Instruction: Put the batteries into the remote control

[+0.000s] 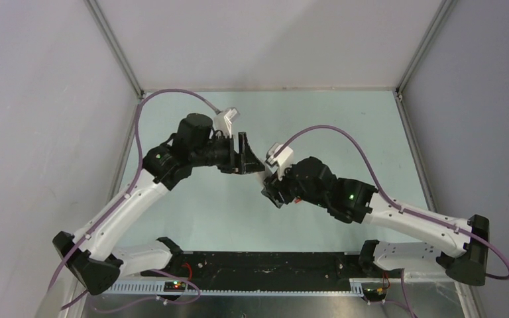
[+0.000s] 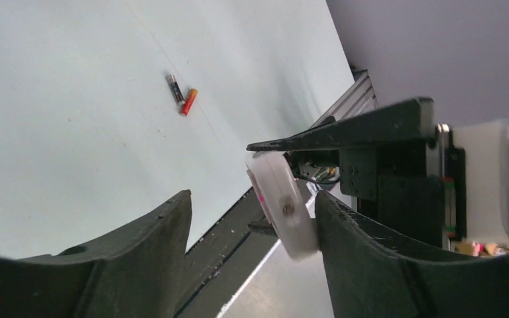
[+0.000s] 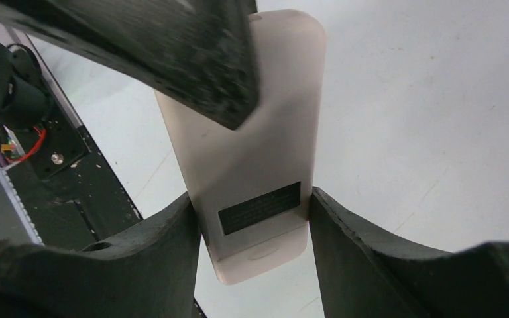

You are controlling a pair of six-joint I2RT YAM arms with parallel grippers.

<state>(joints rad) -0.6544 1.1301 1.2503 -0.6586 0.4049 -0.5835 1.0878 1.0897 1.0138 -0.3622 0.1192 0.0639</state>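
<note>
The remote control (image 3: 265, 146) shows its plain white back with a black label, and my right gripper (image 3: 252, 197) is shut on its lower end, holding it above the table. In the left wrist view the remote (image 2: 283, 209) is seen end-on between the spread fingers of my left gripper (image 2: 253, 199). It touches the right-hand finger (image 2: 364, 245) and stands apart from the other. That finger also crosses the remote's upper part in the right wrist view. The dark battery (image 2: 174, 87) and the orange-red battery (image 2: 188, 102) lie side by side on the table. The grippers (image 1: 250, 159) (image 1: 270, 192) meet at mid table.
A black base strip (image 1: 265, 265) runs along the near edge between the arm bases. Grey enclosure walls and metal frame posts (image 1: 116, 50) bound the pale green table (image 1: 344, 126) on three sides. Purple cables arch over both arms.
</note>
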